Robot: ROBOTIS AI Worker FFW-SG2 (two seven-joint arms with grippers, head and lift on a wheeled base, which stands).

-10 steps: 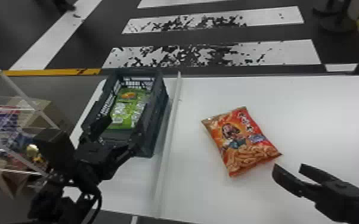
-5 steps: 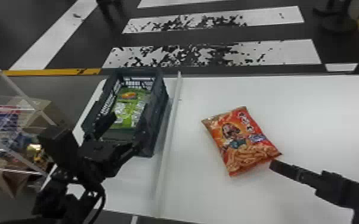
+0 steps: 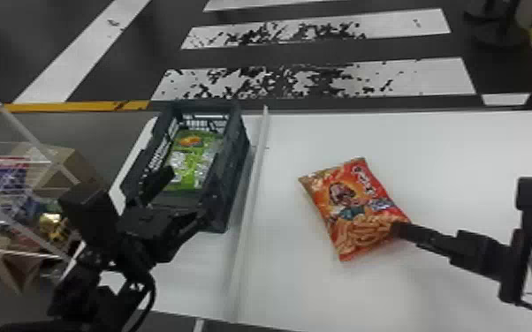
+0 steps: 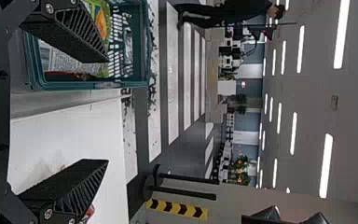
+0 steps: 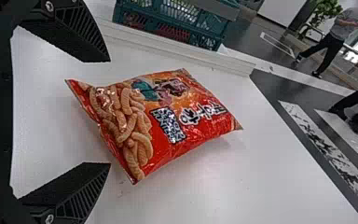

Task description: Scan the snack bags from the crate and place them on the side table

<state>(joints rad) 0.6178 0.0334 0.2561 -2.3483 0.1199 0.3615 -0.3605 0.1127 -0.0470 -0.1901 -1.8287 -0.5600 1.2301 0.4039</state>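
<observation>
Jaws are wide apart on the left gripper (image 3: 188, 194) and the right gripper (image 3: 397, 229). Since the earlier head view, the right gripper has turned and moved up and left, and its tip is now by the lower right corner of the red snack bag (image 3: 351, 207). That bag lies in the same spot, right of middle, on the white table (image 3: 455, 154). Left of middle, the crate (image 3: 229, 176) holds green snack bags (image 3: 194, 154).

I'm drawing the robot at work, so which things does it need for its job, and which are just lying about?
For the job:
- orange snack bag
- green snack packaging in the crate
- left gripper
- right gripper

Just about:
- cardboard box
- floor stripes
- yellow-and-black strip
</observation>
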